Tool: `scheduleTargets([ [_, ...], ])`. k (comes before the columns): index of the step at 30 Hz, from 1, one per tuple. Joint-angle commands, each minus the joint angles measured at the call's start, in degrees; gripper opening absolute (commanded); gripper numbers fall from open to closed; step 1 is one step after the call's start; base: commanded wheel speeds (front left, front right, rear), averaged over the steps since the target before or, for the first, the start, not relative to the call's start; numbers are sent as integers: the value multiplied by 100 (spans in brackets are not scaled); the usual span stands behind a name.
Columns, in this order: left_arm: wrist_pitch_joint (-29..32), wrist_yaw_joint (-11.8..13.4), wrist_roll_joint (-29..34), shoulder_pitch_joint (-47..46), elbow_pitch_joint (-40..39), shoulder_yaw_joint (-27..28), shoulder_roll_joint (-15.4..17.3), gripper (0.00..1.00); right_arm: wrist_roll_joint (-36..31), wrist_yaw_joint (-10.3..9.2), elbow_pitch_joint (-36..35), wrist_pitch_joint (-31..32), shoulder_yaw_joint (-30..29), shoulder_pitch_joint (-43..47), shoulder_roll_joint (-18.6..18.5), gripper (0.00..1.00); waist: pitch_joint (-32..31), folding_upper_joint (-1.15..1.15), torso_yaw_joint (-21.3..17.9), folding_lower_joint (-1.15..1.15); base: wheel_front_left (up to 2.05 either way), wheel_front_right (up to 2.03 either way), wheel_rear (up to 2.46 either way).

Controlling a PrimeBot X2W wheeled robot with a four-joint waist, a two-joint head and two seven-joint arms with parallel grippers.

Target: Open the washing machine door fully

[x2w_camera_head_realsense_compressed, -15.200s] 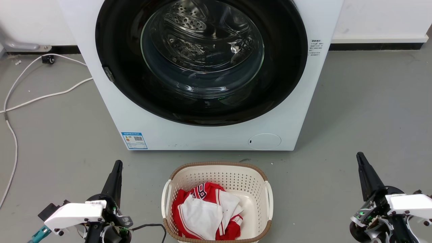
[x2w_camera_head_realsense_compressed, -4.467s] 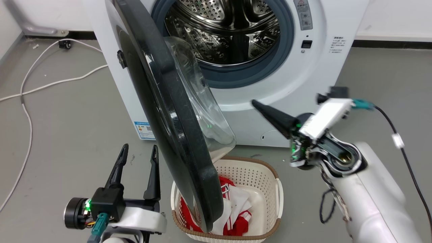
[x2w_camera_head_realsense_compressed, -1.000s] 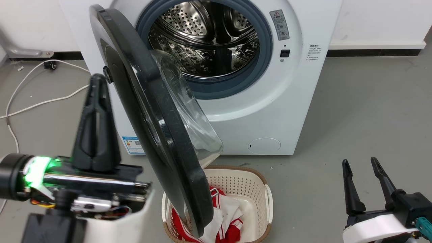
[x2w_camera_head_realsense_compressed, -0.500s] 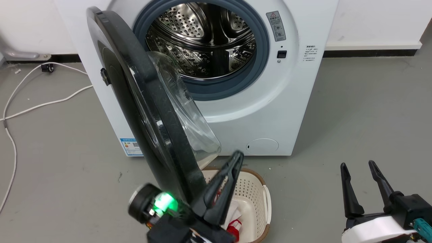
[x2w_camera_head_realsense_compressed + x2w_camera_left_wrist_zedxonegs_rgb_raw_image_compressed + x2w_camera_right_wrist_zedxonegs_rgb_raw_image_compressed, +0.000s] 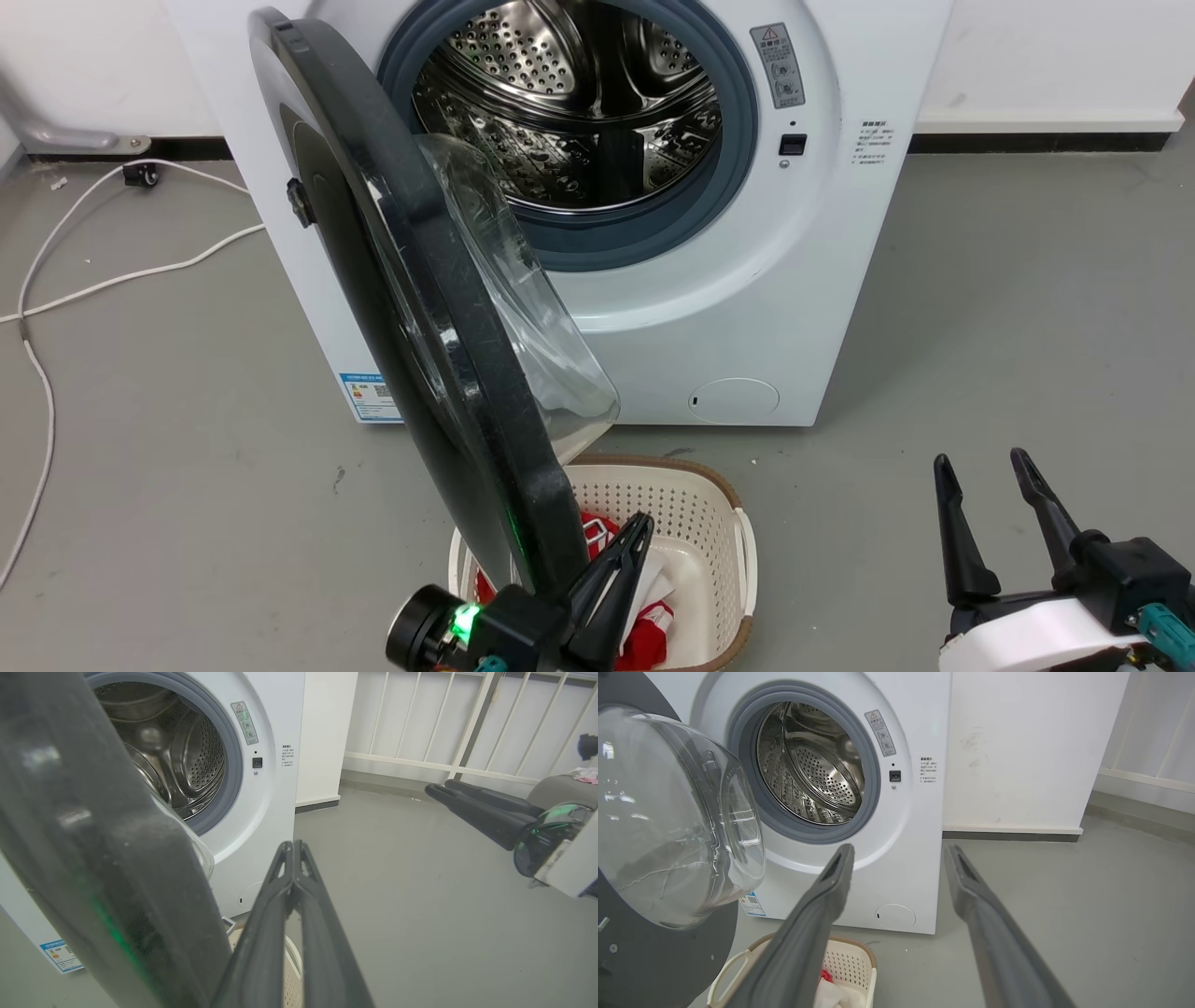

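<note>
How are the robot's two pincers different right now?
The left pincer has its fingers pressed together; the right pincer has its fingers spread apart. The left pincer points up beside the door at its bottom edge, over the basket; the right pincer stands off to the side over the floor. Both have long dark fingers, and both hold nothing.

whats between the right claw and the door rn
Head view: the basket of clothes and the shut left claw over it, then grey floor up to the right claw. The door overhangs the basket.
</note>
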Motion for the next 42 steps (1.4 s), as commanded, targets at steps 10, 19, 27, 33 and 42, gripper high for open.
scheduleTargets([
  [10, -356, 239, -163, -641, 850, 30, -92, 0, 100, -4, 105, 14, 132, -94, 18, 100, 26, 0, -104, 0, 0, 0, 0],
  [19, -582, 515, -231, -526, 920, 129, -88, 0, 161, -4, 117, -24, 93, -78, 19, 100, 19, 0, -92, 0, 0, 0, 0],
  [27, -530, 679, -236, -319, 776, 209, 43, 0, 188, -4, 142, -63, 114, -81, 18, 100, 26, 0, 6, 0, 0, 0, 0],
  [33, -441, 856, -232, -2, 418, 286, 170, 0, 202, -4, 123, -57, 23, 32, 18, 100, 49, 0, 287, 0, 0, 0, 0],
  [42, -291, 1112, -218, 497, -160, 349, 324, 0, 168, -4, 33, -11, -68, 39, 16, 100, 151, 0, 1036, 0, 0, 0, 0],
])
